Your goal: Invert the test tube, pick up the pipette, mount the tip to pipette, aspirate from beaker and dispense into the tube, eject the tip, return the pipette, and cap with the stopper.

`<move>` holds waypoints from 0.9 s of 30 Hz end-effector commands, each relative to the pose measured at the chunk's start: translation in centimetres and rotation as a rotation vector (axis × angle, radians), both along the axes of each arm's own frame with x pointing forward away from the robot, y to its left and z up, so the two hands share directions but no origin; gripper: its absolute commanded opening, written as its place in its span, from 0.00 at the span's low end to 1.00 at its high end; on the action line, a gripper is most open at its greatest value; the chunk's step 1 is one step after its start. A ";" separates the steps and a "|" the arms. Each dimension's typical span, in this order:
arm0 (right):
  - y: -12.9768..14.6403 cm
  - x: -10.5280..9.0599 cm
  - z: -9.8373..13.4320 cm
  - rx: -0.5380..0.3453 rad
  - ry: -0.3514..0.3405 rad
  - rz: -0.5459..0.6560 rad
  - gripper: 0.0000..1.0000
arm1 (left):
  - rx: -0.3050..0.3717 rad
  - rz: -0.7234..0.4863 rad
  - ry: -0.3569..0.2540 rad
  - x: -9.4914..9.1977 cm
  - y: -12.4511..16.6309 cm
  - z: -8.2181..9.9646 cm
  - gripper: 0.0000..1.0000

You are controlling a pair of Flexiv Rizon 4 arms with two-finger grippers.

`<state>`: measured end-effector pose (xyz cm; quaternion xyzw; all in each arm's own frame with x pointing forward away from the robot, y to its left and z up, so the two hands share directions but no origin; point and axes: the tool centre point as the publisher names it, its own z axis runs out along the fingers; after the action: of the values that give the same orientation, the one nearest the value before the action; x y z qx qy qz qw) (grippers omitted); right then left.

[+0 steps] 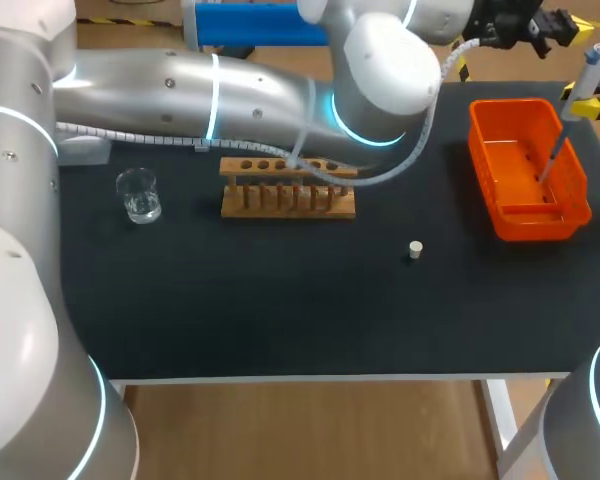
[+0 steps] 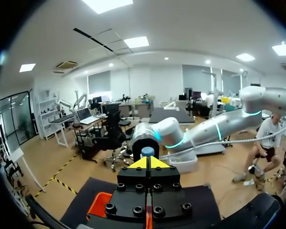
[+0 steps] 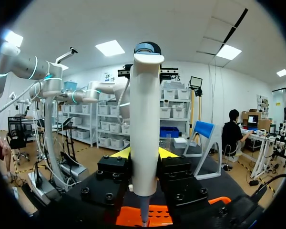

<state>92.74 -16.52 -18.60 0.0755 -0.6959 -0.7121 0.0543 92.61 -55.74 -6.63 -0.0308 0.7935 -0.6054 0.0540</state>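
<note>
My right gripper (image 1: 585, 105) (image 3: 143, 155) is shut on the white pipette (image 1: 592, 62) (image 3: 144, 124) and holds it upright at the table's far right. The pipette's thin lower end (image 1: 550, 160) points down into the orange bin (image 1: 528, 170) (image 3: 157, 215). My left arm reaches across the back of the table. Its gripper (image 1: 525, 28) (image 2: 148, 163) hovers shut and empty above the bin's far end, level with the pipette's blue top (image 2: 148, 152). The glass beaker (image 1: 138, 195) stands at the left, and the small white stopper (image 1: 415, 250) lies mid-table. The wooden tube rack (image 1: 288, 188) is partly hidden by the left arm's cable.
The left arm's elbow (image 1: 385, 65) and grey cable (image 1: 400, 165) hang over the rack's right end. The black mat's front half holds only the stopper. The orange bin (image 2: 100, 205) also shows below the left gripper.
</note>
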 end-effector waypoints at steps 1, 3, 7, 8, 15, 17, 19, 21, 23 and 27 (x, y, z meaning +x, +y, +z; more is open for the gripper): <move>0.0 -0.1 0.1 -0.004 -0.001 -0.002 0.00 | -0.121 -0.016 -0.007 0.4 -0.5 -0.6 0.00; 0.0 -0.1 0.1 -0.004 -0.001 -0.002 0.00 | -0.117 -0.022 0.001 0.4 -0.7 -0.8 0.00; 0.0 -0.1 0.1 -0.004 -0.001 -0.002 0.00 | -0.115 -0.032 0.010 0.5 -0.9 -1.0 0.00; 0.0 -0.1 0.1 -0.004 -0.001 -0.002 0.00 | -0.115 -0.034 0.012 0.5 -0.9 -1.0 0.00; 0.0 -0.1 0.1 -0.004 -0.001 -0.002 0.00 | -0.119 -0.052 0.045 0.2 -1.4 -1.4 0.00; 0.0 -0.1 0.1 -0.004 -0.001 -0.002 0.00 | -0.115 -0.056 0.046 0.1 -1.5 -1.4 0.00; 0.0 -0.1 0.1 -0.004 -0.001 -0.002 0.00 | -0.116 -0.059 0.048 0.0 -1.6 -1.4 0.00; 0.0 -0.1 0.1 -0.004 -0.001 -0.002 0.00 | -0.114 -0.064 0.058 -0.1 -1.7 -1.5 0.00; 0.0 -0.1 0.1 -0.004 -0.001 -0.002 0.00 | -0.113 -0.068 0.063 -0.1 -1.8 -1.6 0.00; 0.0 -0.1 0.1 -0.004 -0.001 -0.002 0.00 | -0.112 -0.071 0.070 -0.2 -1.9 -1.7 0.00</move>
<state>92.74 -16.52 -18.60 0.0755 -0.6959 -0.7121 0.0543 92.34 -57.43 -7.98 -0.0280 0.7860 -0.6176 0.0023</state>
